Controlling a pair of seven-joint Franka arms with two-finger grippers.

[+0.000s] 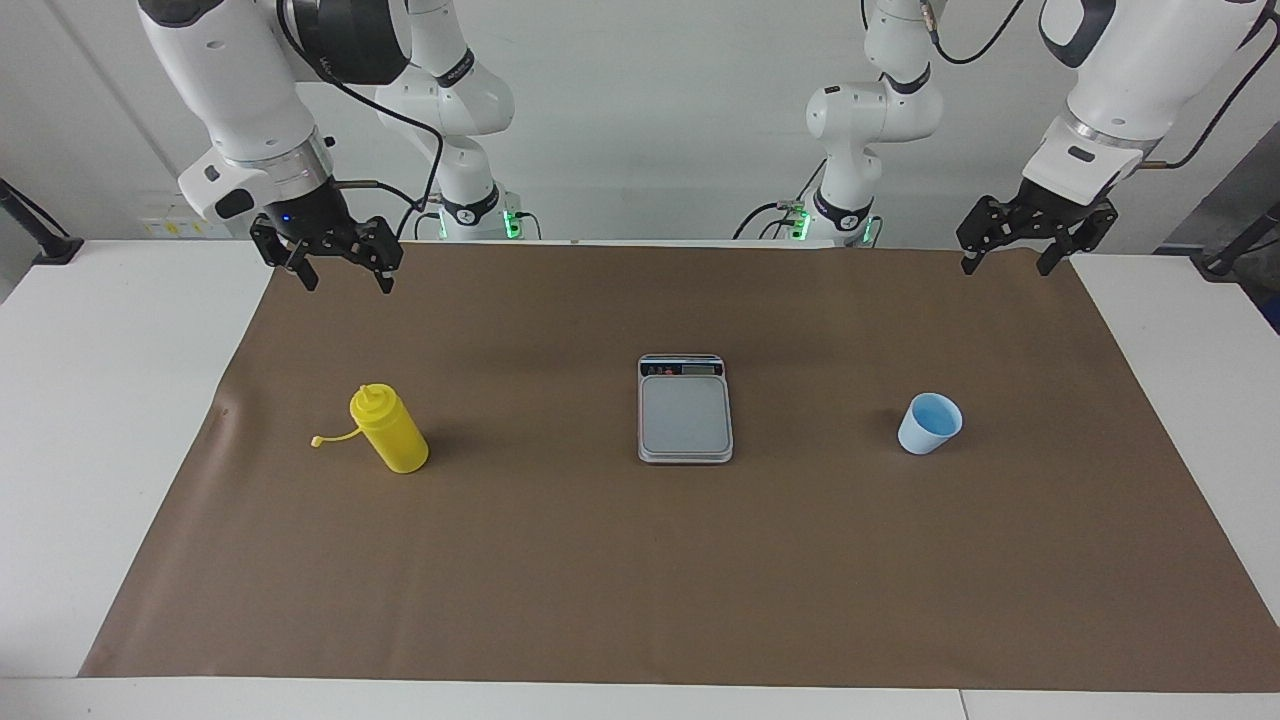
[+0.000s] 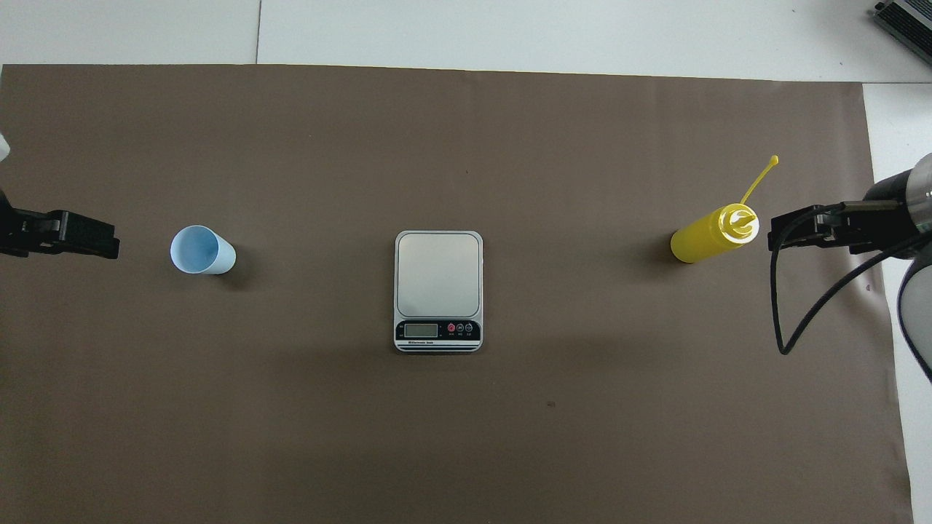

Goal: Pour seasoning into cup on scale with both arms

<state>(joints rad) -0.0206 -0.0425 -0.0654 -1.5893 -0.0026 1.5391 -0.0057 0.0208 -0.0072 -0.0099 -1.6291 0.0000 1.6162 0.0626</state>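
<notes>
The scale [image 2: 438,291] lies flat at the middle of the brown mat [image 2: 466,437], its dark display strip on the short edge nearest the robots and its grey plate bare. Taking the overhead view as a clock face centred on the scale, the cup [image 2: 202,250] stands upright at about nine o'clock, toward the left arm's end of the table, well apart from the scale, with nothing visible in its blue inside. The seasoning [image 2: 710,236] stands upright at about three o'clock, toward the right arm's end, also well apart from the scale; its cap is off the nozzle and hangs on its thin strap [image 2: 759,177], which points out toward one o'clock from the bottle.

The left gripper [image 1: 1017,262] hangs in the air over the mat at the cup's end, about midway between front and back, fingers spread wide and holding nothing. The right gripper [image 1: 345,279] hangs over the mat at the bottle's end, also about midway, likewise spread wide and empty.

The mat covers most of the white table [image 1: 100,420], leaving white margins at both ends and along the edge farthest from the robots. Wide bare mat lies between the three things and from them to every edge. A pale wall [image 1: 650,120] rises at the arms' bases.
</notes>
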